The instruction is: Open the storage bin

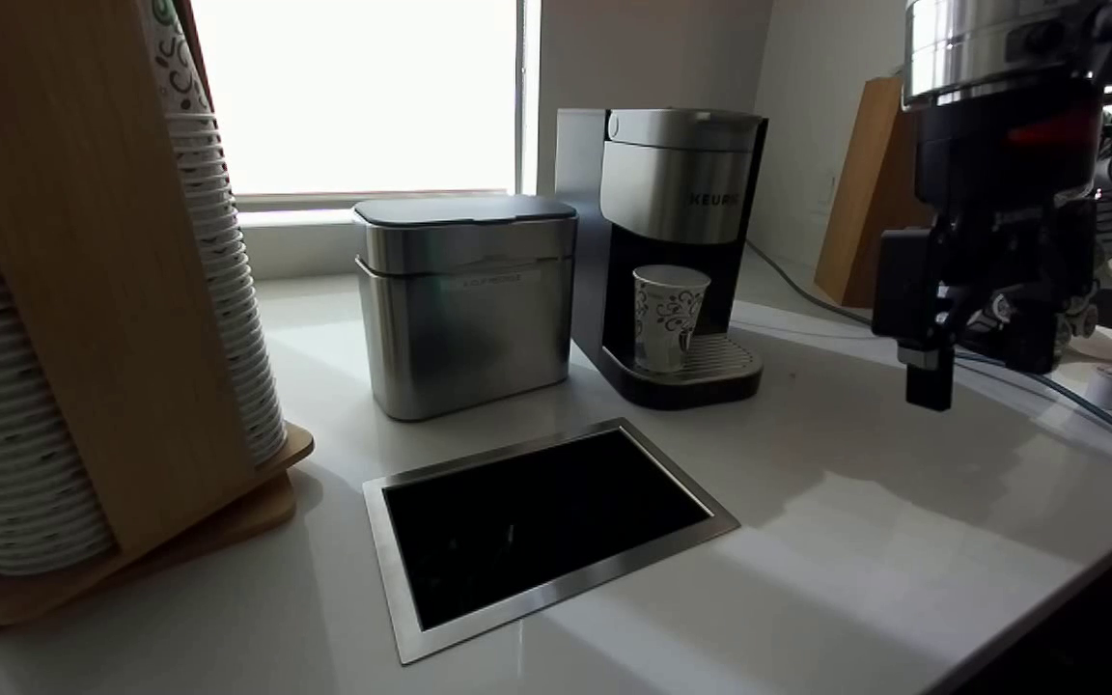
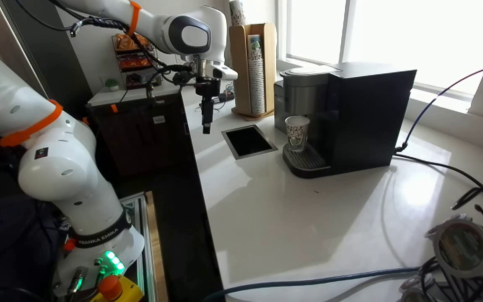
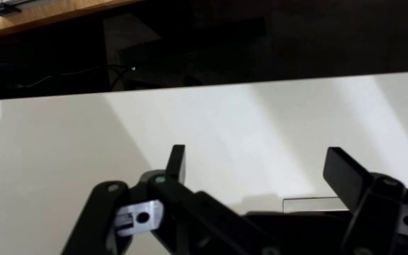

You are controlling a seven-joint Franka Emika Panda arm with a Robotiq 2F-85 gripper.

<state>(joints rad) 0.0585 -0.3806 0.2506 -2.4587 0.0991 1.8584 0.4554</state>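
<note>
The storage bin [image 1: 479, 328] is a brushed-metal grey canister with rounded corners. It stands upright on the counter with its flat lid [image 1: 464, 209] shut. In an exterior view only a narrow grey strip of the bin [image 2: 280, 110] shows behind the coffee maker. My gripper [image 1: 981, 362] is apart from the bin, in the air above the counter, pointing down. It also hangs near the counter's front edge in an exterior view [image 2: 206, 126]. In the wrist view the gripper [image 3: 255, 157] has its fingers wide apart, with nothing between them. The bin is out of the wrist view.
The coffee maker [image 1: 686, 193] stands beside the bin with a paper cup [image 1: 667, 319] on its tray. A steel-rimmed recessed opening [image 1: 393, 560] lies in front of the bin. A wooden cup rack [image 1: 83, 241] stands at the bin's far side. A blue cable [image 2: 321, 280] crosses the counter.
</note>
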